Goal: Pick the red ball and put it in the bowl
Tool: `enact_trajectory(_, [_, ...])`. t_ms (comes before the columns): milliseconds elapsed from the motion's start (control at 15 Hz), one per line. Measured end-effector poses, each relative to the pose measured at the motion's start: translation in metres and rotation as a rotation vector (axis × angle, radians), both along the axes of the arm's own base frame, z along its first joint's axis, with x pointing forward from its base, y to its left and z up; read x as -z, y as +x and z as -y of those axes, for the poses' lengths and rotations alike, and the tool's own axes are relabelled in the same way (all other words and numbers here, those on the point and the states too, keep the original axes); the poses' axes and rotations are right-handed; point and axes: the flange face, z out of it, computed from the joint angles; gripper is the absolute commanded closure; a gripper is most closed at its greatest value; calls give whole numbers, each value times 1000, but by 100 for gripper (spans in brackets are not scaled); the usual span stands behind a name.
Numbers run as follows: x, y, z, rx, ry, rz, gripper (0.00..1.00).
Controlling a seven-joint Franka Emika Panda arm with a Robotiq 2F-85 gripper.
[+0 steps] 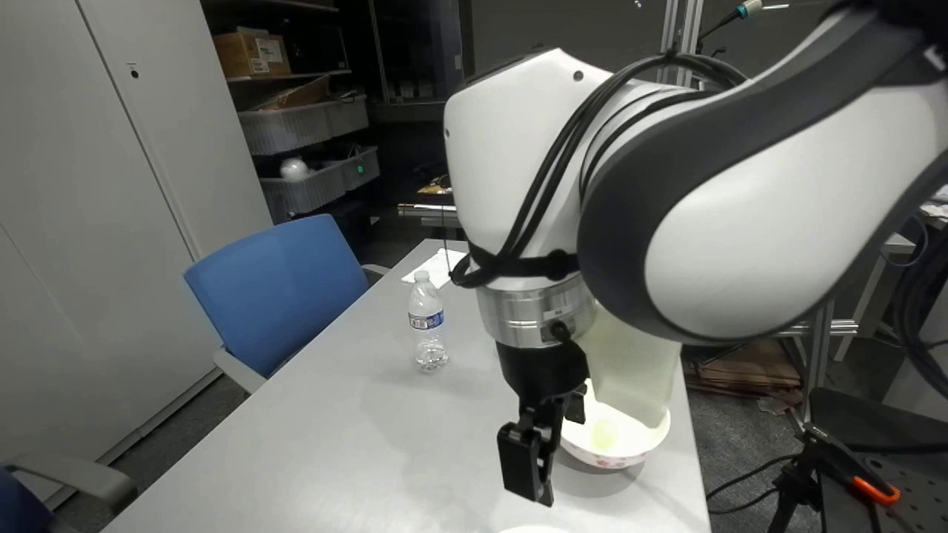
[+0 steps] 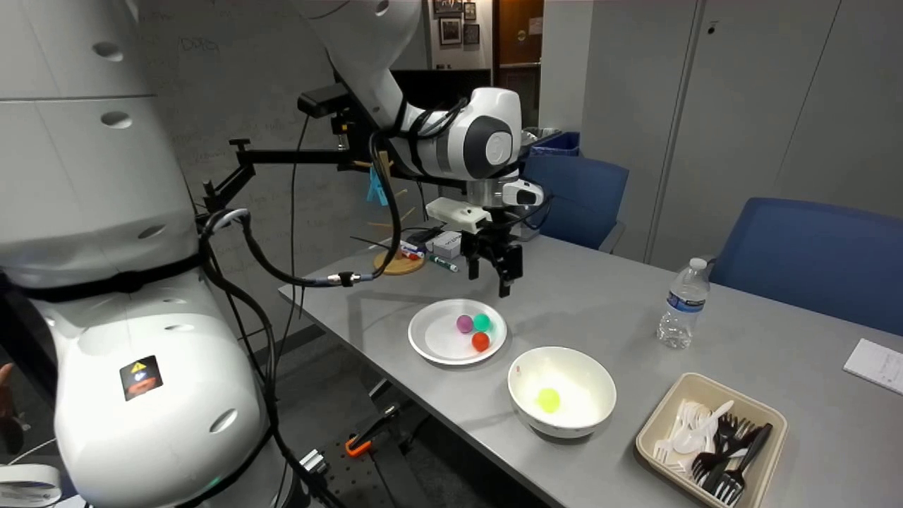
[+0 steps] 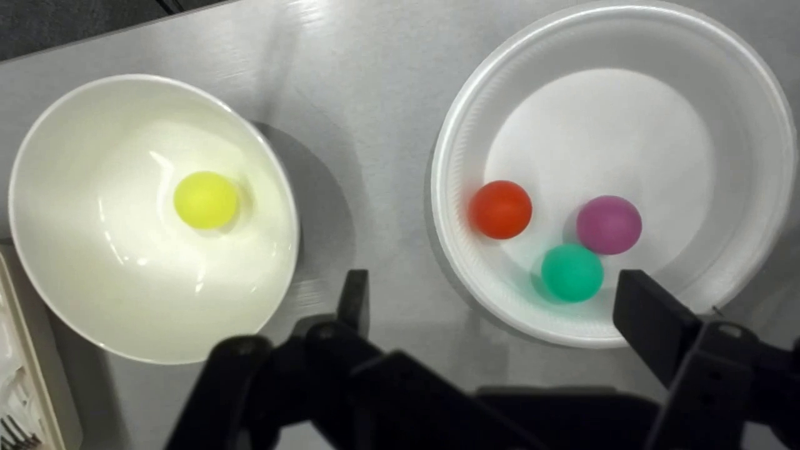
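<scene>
In an exterior view, on the bench (image 2: 607, 303): plate (image 2: 439, 339) near centre, bearing front ball (image 2: 480, 342), two balls (image 2: 464, 324) behind it; bowl (image 2: 587, 386) to the lower right, containing one ball (image 2: 549, 400); tray (image 2: 665, 414) at lower right; bottle (image 2: 683, 305) behind the tray.

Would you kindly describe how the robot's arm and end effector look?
The arm is white and rounded, with dark grey sections and black cables strapped along it. A dark label bears a yellow warning triangle. A silver collar leads to the black end effector, whose two fingers are blocky.
</scene>
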Motion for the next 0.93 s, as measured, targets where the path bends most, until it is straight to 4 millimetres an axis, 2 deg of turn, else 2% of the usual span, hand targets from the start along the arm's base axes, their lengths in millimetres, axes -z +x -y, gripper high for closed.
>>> enact_trajectory(800, [61, -7, -35, -193, -29, 4, 0])
enact_trajectory(933, [66, -8, -37, -208, -37, -1, 0])
